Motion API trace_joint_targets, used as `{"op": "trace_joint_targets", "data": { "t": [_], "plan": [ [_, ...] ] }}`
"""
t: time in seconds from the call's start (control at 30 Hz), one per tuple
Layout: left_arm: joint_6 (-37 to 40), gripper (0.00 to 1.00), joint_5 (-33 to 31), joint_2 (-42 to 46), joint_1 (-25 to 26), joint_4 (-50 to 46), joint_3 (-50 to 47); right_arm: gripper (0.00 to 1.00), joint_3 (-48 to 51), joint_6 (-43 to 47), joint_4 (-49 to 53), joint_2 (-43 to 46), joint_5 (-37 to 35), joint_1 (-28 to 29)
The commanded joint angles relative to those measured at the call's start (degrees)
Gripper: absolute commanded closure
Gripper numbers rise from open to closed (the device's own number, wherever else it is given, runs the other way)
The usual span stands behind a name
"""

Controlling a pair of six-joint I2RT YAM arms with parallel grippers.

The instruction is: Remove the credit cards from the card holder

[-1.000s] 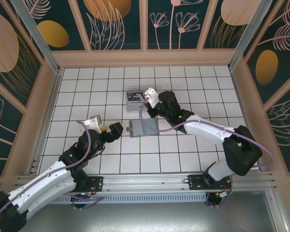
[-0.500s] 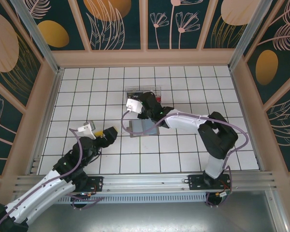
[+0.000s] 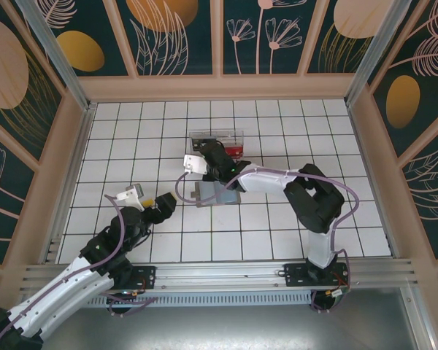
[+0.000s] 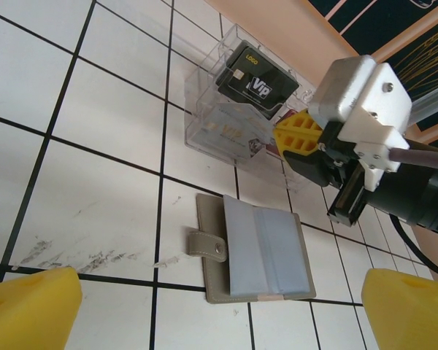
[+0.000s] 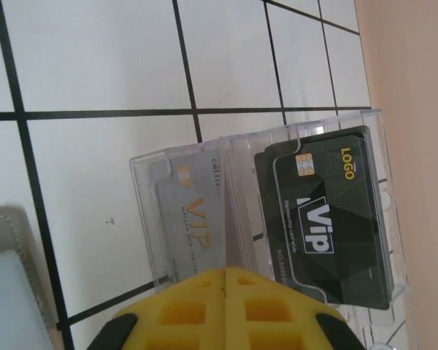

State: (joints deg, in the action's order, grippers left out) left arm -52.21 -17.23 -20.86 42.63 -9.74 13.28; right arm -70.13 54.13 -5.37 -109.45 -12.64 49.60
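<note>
Right claw (image 5: 225, 273): closed on 1 thin credit card (image 5: 223, 219), edge-on, over clear plastic tray (image 5: 150, 164) holding several cards (image 5: 336, 219). Left claw (image 4: 219, 310): wide, empty. Grey folding card holder (image 4: 259, 251): open, just ahead of it.

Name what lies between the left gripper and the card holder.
Bare white tile with faint scuff marks lies between the left gripper and the card holder; the left wrist view shows it.
</note>
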Motion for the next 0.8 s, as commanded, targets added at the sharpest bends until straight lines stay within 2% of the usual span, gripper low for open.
{"op": "trace_joint_targets", "data": {
  "t": [0.0,0.77],
  "plan": [
    [0.44,0.01,-1.23,0.60,-0.22,-1.07,1.39,1.00,-2.59,0.92,2.09,-2.08,-1.54,-0.16],
    [1.14,0.01,-1.29,0.74,-0.22,-1.16,0.95,1.00,-1.30,-1.48,1.86,-2.38,-2.66,-2.49]
  ]
}}
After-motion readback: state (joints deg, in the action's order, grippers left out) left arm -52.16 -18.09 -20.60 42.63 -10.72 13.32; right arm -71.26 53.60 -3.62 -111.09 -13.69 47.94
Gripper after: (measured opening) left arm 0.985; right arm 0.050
